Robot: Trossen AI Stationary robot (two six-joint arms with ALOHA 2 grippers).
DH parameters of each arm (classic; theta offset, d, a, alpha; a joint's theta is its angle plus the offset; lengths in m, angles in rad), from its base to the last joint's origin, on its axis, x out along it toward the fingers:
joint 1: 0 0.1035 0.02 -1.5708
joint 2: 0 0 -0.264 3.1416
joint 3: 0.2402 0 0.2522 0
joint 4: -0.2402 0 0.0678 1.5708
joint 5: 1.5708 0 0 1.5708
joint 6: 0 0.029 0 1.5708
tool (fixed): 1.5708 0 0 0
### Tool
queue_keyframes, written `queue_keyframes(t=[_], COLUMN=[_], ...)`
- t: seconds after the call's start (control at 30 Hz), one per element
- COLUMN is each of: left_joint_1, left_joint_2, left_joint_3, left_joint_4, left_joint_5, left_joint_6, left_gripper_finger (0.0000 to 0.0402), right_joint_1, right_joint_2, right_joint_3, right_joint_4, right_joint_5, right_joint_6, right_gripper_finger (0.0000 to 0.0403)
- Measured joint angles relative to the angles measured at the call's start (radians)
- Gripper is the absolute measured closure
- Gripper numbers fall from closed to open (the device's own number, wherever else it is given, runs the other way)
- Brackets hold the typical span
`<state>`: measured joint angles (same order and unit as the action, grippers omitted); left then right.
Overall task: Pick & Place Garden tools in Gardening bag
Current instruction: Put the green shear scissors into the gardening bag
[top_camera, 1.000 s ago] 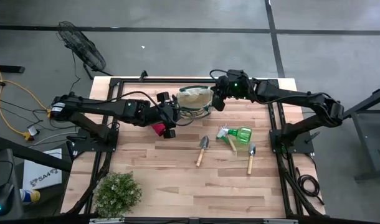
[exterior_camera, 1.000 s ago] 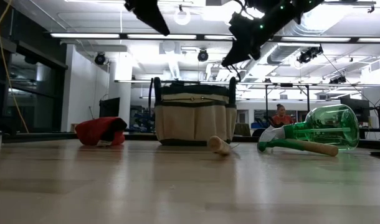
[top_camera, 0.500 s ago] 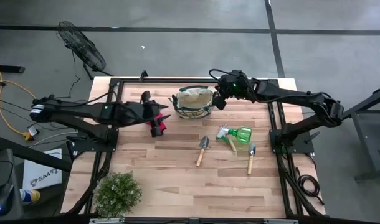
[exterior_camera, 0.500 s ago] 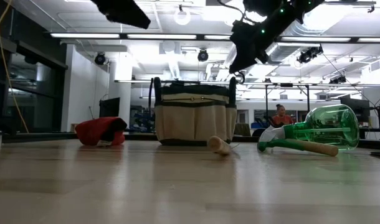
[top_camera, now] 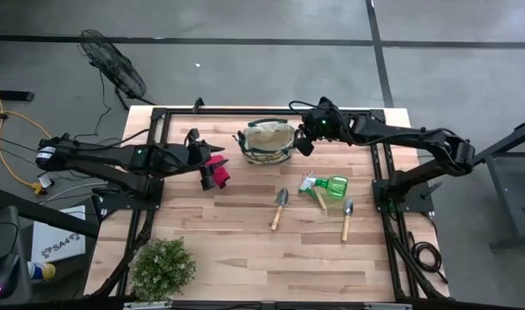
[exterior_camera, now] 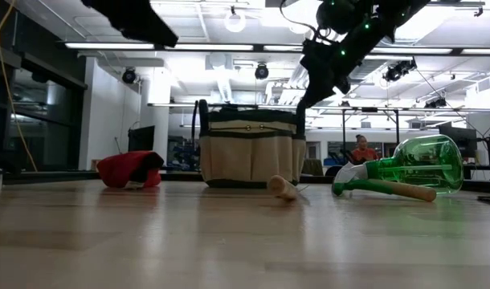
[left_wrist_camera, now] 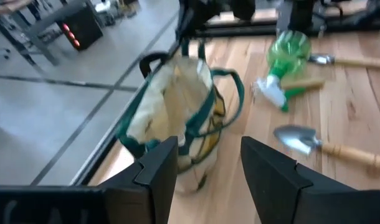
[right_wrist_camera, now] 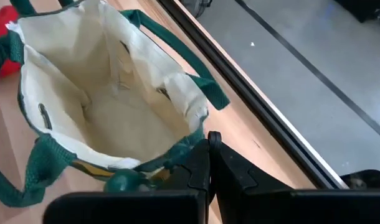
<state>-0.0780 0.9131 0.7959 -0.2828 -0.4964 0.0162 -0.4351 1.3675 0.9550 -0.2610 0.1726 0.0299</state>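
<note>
Bag: the gardening bag (top_camera: 268, 142) is standing upright near the far edge of the wooden surface (top_camera: 245, 245), mouth open; the right wrist view is showing its pale inside with nothing clearly lying in it.
Gloves: the red and black fabric gloves are lying on the surface to the left of the bag, apart from it.
Other tools: one trowel (top_camera: 280, 207), a second trowel (top_camera: 346, 220) and a green sprayer (top_camera: 330, 187) are lying in front of the bag; a wooden handle is poking out beside the sprayer, probably the rake.
Left pincer: the left pincer (top_camera: 204, 164) is hovering over the gloves with its fingers (left_wrist_camera: 157, 167) standing apart and nothing between them.
Right pincer: the right pincer (top_camera: 304, 139) is staying closed, empty, just beside the bag's right rim; whether it is touching the green trim is unclear.
Plant: a bushy plant (top_camera: 163, 267) is sitting at the near left corner, well apart from everything.
Handling, as a judgement: the gloves look soft and fairly light, but the fabric may fold, so pinching the folded fabric seems safest. The bag is soft fabric and could sag or tip if nudged. The sprayer looks hollow, smooth and likely to roll; its narrow neck seems the best hold.
Stage, as a judgement: every tool seems to be outside the bag.
</note>
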Motion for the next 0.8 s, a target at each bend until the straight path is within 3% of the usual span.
queue_keyframes(t=[0.33, 0.53, 0.8], left_joint_1=[0.0, 0.0, 0.0], left_joint_2=[-0.019, -0.03, -0.029], left_joint_3=[-0.026, -0.026, -0.026], left_joint_4=[0.004, -0.001, -0.004], left_joint_5=[-0.008, -0.009, -0.009], left_joint_6=[-0.023, -0.024, -0.024], left_gripper_finger=[0.0231, 0.0231, 0.0231], right_joint_1=[-0.01, -0.019, -0.02], right_joint_2=[-0.003, -0.007, -0.008], right_joint_3=[-0.003, -0.003, -0.003], right_joint_4=[0.089, 0.066, 0.075], right_joint_5=[-0.012, -0.103, -0.121], right_joint_6=[-0.013, -0.011, -0.009], right_gripper_finger=[0.0399, 0.0399, 0.0399])
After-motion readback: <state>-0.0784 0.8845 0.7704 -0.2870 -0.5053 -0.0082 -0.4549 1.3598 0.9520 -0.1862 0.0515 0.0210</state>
